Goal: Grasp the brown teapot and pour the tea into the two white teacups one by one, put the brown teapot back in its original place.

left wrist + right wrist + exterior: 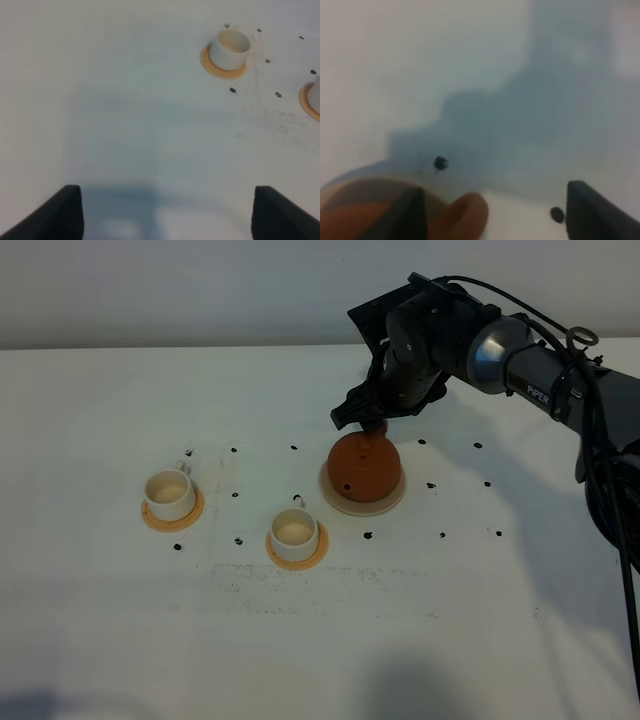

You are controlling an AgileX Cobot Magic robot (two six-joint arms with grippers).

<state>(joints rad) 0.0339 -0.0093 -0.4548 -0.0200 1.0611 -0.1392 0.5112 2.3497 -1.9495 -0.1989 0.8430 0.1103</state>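
Brown teapot stands on its saucer. Right gripper at the teapot's far edge, jaws spread wide, gripping nothing. Left gripper likewise spread wide over bare white table. Near teacup and far teacup stand apart from the teapot, with open tabletop between.

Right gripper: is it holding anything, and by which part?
Nothing is held. The right gripper is open at the brown teapot, which sits on its saucer.
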